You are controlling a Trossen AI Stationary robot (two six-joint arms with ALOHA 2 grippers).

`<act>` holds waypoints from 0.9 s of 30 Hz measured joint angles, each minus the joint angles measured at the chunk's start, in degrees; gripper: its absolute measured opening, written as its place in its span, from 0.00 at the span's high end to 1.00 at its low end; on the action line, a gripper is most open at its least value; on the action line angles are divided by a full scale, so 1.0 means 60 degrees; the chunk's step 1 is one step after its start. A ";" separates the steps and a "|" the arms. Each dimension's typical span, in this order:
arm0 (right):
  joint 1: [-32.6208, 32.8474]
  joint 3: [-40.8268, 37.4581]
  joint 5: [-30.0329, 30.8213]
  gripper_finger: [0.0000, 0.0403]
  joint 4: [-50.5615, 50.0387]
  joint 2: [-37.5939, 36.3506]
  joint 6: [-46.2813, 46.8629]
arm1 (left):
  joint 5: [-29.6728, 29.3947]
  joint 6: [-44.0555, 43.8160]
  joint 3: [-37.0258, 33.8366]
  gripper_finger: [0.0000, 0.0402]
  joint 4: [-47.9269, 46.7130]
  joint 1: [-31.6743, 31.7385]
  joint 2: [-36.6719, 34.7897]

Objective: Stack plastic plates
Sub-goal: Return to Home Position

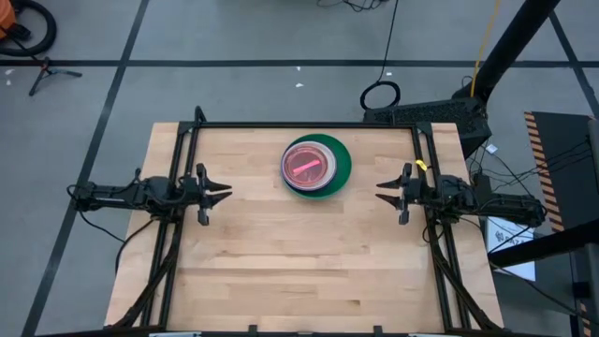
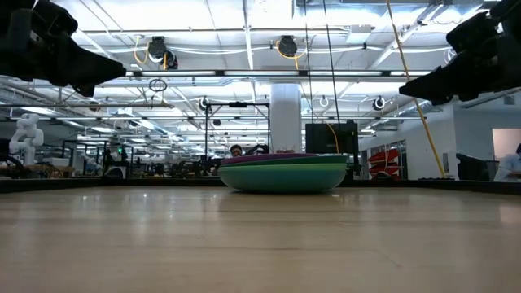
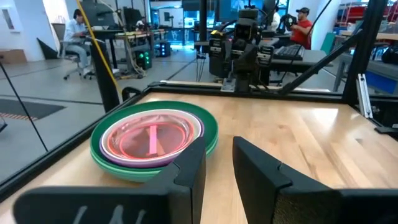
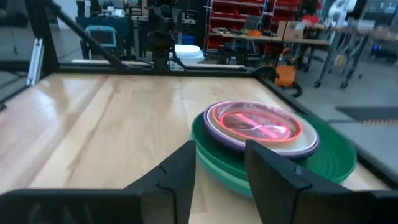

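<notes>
The plastic plates [image 1: 316,166] sit in one stack near the table's far edge, at its middle. Large green plates are at the bottom, purple and white ones above, and a pink translucent plate on top. The stack rests flat on the wood and shows in the low view [image 2: 283,172], the left wrist view [image 3: 152,142] and the right wrist view [image 4: 267,134]. My left gripper [image 1: 223,194] hovers open at the table's left side, above the surface. My right gripper [image 1: 384,191] hovers open at the right side. Both point toward the middle, clear of the stack.
A black frame [image 1: 309,125] runs along the table's far edge and down both sides by the arm mounts. Bare wood [image 1: 299,262] stretches between the grippers and toward the near edge. People sit at desks in the room beyond [image 3: 78,34].
</notes>
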 joint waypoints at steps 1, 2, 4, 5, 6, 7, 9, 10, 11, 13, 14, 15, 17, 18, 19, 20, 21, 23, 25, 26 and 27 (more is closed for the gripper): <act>0.0000 0.0000 0.0000 0.68 0.0007 0.0007 0.0229 | 0.0000 0.0000 0.0000 0.78 -0.0002 0.0000 0.0000; 0.0000 0.0000 0.0000 0.68 0.0017 0.0008 0.0400 | 0.0000 0.0000 0.0000 0.78 -0.0003 0.0000 0.0000; 0.0000 0.0000 0.0000 0.68 0.0040 0.0010 0.0598 | -0.0004 0.0000 0.0002 0.78 0.0000 0.0000 0.0000; 0.0000 0.0000 0.0000 0.68 0.0051 0.0011 0.0608 | -0.0004 0.0000 0.0001 0.78 -0.0002 0.0000 0.0000; 0.0000 0.0000 0.0000 0.68 0.0080 0.0011 0.0603 | -0.0005 0.0000 0.0004 0.78 0.0000 0.0000 0.0000; 0.0000 -0.0005 0.0000 0.68 0.0127 0.0011 0.0590 | -0.0007 0.0000 0.0004 0.78 -0.0003 0.0000 0.0000; 0.0000 -0.0007 0.0000 0.68 0.0171 0.0015 0.0592 | -0.0007 0.0000 0.0004 0.78 -0.0007 0.0000 0.0000; 0.0000 -0.0007 0.0000 0.68 0.0218 0.0015 0.0597 | -0.0007 0.0000 0.0004 0.78 -0.0003 0.0000 0.0000; 0.0000 -0.0012 0.0000 0.68 0.0281 0.0015 0.0597 | -0.0007 0.0000 0.0004 0.78 -0.0006 0.0000 0.0000; 0.0000 -0.0022 0.0000 0.68 0.0384 0.0015 0.0597 | -0.0011 0.0000 0.0004 0.78 -0.0003 0.0000 0.0000; 0.0000 -0.0022 0.0000 0.68 0.0407 0.0015 0.0597 | -0.0011 0.0000 0.0007 0.78 -0.0006 0.0000 0.0000; 0.0000 -0.0022 0.0000 0.68 0.0418 0.0015 0.0597 | -0.0011 0.0001 0.0004 0.78 -0.0006 0.0000 0.0000; 0.0000 -0.0022 0.0000 0.68 0.0419 0.0015 0.0596 | -0.0015 0.0002 0.0007 0.78 -0.0007 0.0000 0.0000; 0.0000 -0.0022 0.0000 0.68 0.0419 0.0015 0.0597 | -0.0015 0.0004 0.0007 0.78 -0.0005 0.0000 0.0000; 0.0000 -0.0022 0.0000 0.68 0.0419 0.0015 0.0597 | -0.0015 0.0000 0.0007 0.78 -0.0007 0.0000 0.0000; 0.0000 -0.0022 0.0000 0.68 0.0419 0.0015 0.0597 | -0.0015 0.0000 0.0007 0.78 -0.0007 0.0000 0.0000; 0.0000 -0.0022 0.0000 0.68 0.0419 0.0015 0.0597 | -0.0015 0.0004 0.0007 0.78 -0.0007 0.0000 0.0000; 0.0000 -0.0022 0.0000 0.68 0.0422 0.0015 0.0597 | -0.0016 0.0000 0.0007 0.78 -0.0007 0.0000 0.0000; 0.0000 -0.0022 0.0000 0.68 0.0423 0.0015 0.0597 | -0.0018 0.0003 0.0007 0.78 -0.0007 0.0000 0.0000; 0.0000 -0.0022 0.0000 0.68 0.0422 0.0015 0.0597 | -0.0018 0.0002 0.0007 0.78 -0.0007 0.0000 0.0000; 0.0000 -0.0022 0.0000 0.68 0.0423 0.0015 0.0597 | -0.0018 0.0004 0.0007 0.78 -0.0007 0.0000 0.0000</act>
